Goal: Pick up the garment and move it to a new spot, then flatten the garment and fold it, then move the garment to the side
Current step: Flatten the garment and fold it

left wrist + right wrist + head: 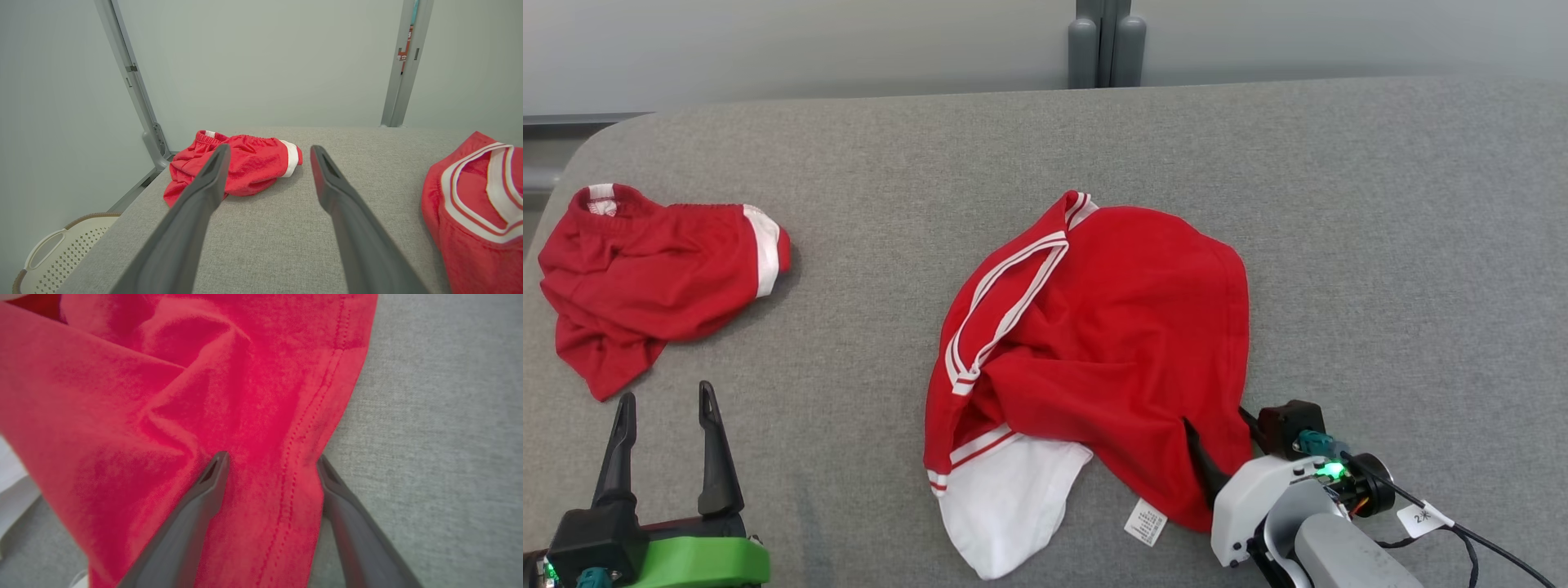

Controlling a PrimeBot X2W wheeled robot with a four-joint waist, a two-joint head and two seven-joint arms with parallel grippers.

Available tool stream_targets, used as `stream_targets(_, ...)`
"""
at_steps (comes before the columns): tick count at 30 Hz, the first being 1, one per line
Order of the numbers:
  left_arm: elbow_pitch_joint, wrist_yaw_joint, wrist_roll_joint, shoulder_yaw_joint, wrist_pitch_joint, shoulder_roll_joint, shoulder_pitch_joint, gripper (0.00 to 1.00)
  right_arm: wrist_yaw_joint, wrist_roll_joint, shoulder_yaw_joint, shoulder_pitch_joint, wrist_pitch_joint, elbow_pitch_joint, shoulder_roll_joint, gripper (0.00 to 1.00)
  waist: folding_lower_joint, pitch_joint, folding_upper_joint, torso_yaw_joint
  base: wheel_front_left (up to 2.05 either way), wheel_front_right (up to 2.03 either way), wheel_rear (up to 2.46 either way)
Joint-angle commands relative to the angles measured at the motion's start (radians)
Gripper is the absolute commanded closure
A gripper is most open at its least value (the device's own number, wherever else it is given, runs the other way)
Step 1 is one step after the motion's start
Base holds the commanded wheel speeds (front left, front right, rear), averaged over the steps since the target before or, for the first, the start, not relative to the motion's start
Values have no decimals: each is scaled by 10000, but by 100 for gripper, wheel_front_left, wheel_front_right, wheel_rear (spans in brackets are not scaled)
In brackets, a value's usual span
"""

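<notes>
A crumpled red garment [1111, 327] with white striped trim, a white lining and a small label lies in the middle of the grey table [1380, 204]. My right gripper [1213, 418] is at the garment's near right edge. Its fingers stand open astride the stitched hem [286, 477], one finger on the red cloth, the other at the cloth's edge beside the bare table. My left gripper [666, 392] is open and empty at the near left, clear of the garment [470, 212].
A second red piece with a white band [645, 278] lies bunched at the table's far left corner, just beyond the left gripper [270, 148]. A pale perforated basket [53, 253] sits below the table's left edge. A grey post [1104, 41] stands behind the table.
</notes>
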Motion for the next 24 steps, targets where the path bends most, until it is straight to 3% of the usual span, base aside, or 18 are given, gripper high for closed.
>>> stream_targets(1, -30, 38, -27, 1, 1, -7, -168, 0, 86, 106, 334, 381, 164, 299, 142, 0, 0, -6, 0, -12, 0, 0, 0)
stream_targets(2, -29, 40, -10, -12, 1, -8, -165, 0, 87, 162, 437, 340, 173, 327, 145, 14, 0, -12, 0, -16, 0, 0, 0)
stream_targets(3, -27, 39, -1, -23, 1, -6, -164, 0, 87, 198, 528, 290, 172, 353, 149, 48, 0, -20, 0, -17, 0, 0, 0)
stream_targets(4, -24, 36, 15, -30, 1, -6, -161, 0, 88, 229, 675, 220, 209, 400, 152, 65, 0, -31, 0, -18, 0, 0, 0)
stream_targets(5, -18, 30, 35, -33, 1, -6, -152, 0, 88, 296, 813, 159, 270, 451, 156, 100, 0, -43, 0, -22, 0, 0, 0)
stream_targets(12, 25, -16, 64, -25, 1, -7, -124, 0, 34, 49, 579, -689, -178, 1047, 66, 100, 0, -138, 0, -66, 0, 0, 0)
stream_targets(18, 45, -68, 87, 20, 1, -5, -6, 0, 39, -539, -427, -1531, -598, 1587, -615, 100, 0, -200, 0, -212, 0, 0, 0)
stream_targets(24, -6, -59, 92, -50, 1, -6, 9, 0, 39, -963, -1379, -2186, -713, 1925, -1733, 100, 0, -173, 0, -336, 0, 0, 0)
